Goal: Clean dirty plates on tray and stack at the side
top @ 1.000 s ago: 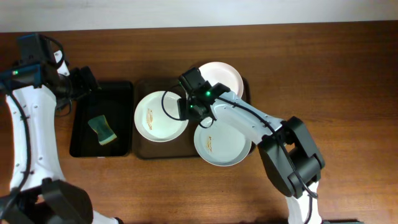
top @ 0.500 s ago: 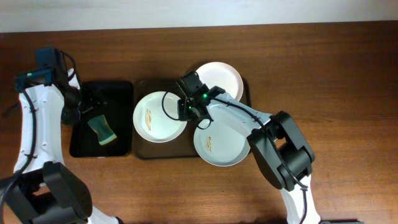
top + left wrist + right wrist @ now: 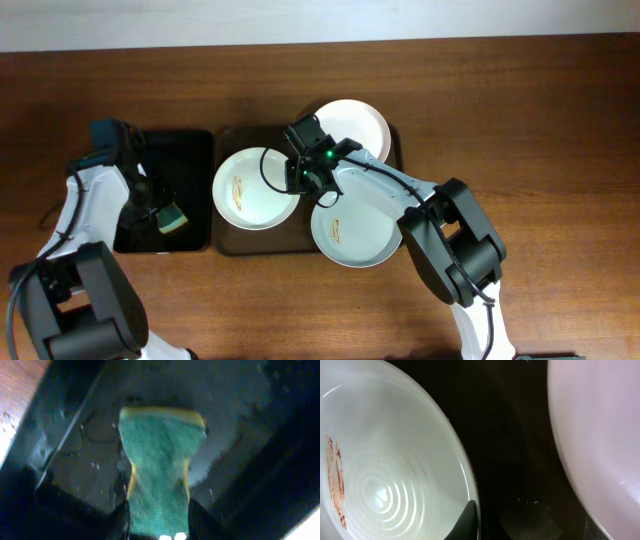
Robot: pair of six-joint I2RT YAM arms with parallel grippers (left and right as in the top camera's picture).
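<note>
So nothing's cleaned or stacked yet. Your left gripper (image 3: 160, 522) straddles the sponge (image 3: 160, 460), and your right gripper (image 3: 301, 171) sits at the rim of a smeared plate (image 3: 262, 203); whether either grips is unclear.

Setting: I read this as a robotics lab bench staged as a washing-up station. Evidence: a left arm (image 3: 85, 200) and a right arm (image 3: 380, 185), both machine, work at a bare wooden table (image 3: 540, 120) against a plain white wall (image 3: 300, 20). The props are few: three white plates (image 3: 258, 188) on a brown tray (image 3: 235, 242), and one sponge (image 3: 171, 213) in a wet black tray (image 3: 190, 160).
</note>
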